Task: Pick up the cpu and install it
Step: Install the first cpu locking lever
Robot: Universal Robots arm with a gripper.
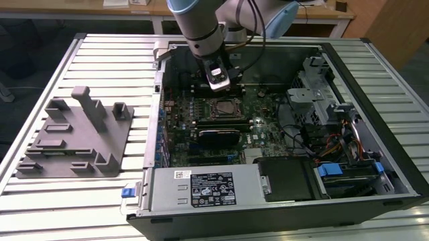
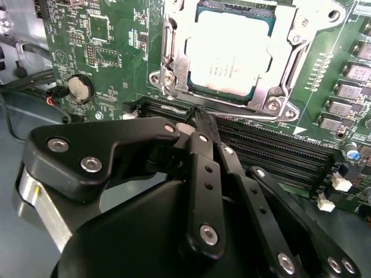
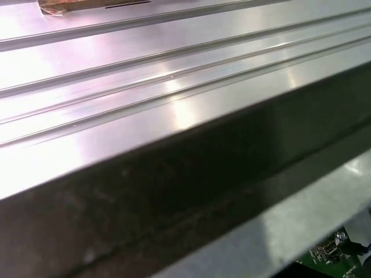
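My inventory from the remote station. Item one: the gripper [image 2: 197, 116], seen in the second wrist view with its black fingers [image 2: 203, 174] pressed together at the tips, clenched on nothing I can see; in the exterior view it hangs inside the open computer case [image 1: 395, 165], above the upper part of the motherboard [image 1: 268, 133]. Item two: the cpu [image 2: 232, 55], pale silver-grey top, seated flat in the socket with the metal socket frame [image 2: 278, 95] lying around its edges; it sits just beyond the gripper's tips, apart from them, with the black memory slots [image 2: 278, 150] running between the two. In the exterior view I see the socket as a small square near the middle of the board, just below the gripper. Item three: a coin cell battery [image 2: 79, 88] on the green board, off to one side of the socket. Item four: the grey plastic tray [image 1: 74, 138] with upright posts, resting on the slatted metal counter [image 1: 114, 65] at the exterior view's left, well apart from the case. Item five: the power supply [image 1: 204, 188] with its labelled face, along the case's near edge. The first wrist view gives me ribbed metal surface and a dark case wall, with a sliver of green board at one corner.
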